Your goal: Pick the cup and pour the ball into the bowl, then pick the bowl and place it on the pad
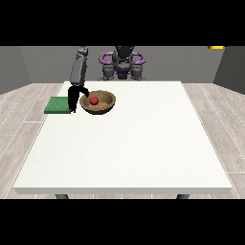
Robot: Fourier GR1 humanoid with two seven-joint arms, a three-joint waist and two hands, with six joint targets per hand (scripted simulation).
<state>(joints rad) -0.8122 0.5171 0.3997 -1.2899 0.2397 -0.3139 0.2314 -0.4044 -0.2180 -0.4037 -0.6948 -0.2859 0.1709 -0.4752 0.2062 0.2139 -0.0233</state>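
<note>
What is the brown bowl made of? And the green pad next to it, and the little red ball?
The bowl looks like wood: brown, matte, with darker streaks. The green pad looks like flat cloth or foam, with no shine; hard to say which. The red ball inside the bowl looks smooth, maybe plastic or rubber.

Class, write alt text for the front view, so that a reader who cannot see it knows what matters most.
A brown bowl holding a red ball sits on a white table, with the black hand at the view's left at its rim. A green pad lies just left of that hand, at the table's edge. No cup is visible.
</note>
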